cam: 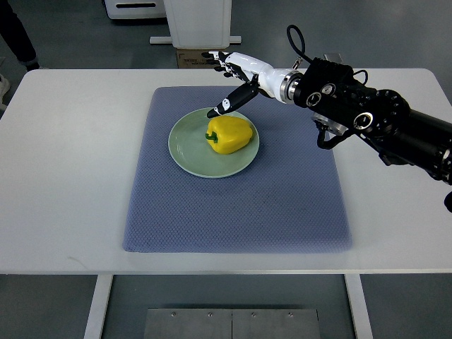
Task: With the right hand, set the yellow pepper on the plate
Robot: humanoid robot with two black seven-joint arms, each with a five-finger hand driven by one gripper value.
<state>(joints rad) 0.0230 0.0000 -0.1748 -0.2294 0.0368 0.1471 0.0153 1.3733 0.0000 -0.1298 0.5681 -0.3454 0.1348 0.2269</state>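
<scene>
1. On the round, smooth pale-green plate [185,157] lies the glossy, lobed yellow pepper [230,134].
2. Beneath it, a woven blue mat [282,205] covers the white table [63,176].
3. The right hand [235,76] hovers above, fingers released.

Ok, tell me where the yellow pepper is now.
In the top view, the yellow pepper lies on the green plate, on the blue mat's far left part, just below the right hand.

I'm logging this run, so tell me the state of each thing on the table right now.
yellow pepper: lying on its side on the plate, not held
plate: on the mat, holding the pepper
mat: flat on the table
right robot hand: fingers spread, above the plate's far rim
</scene>
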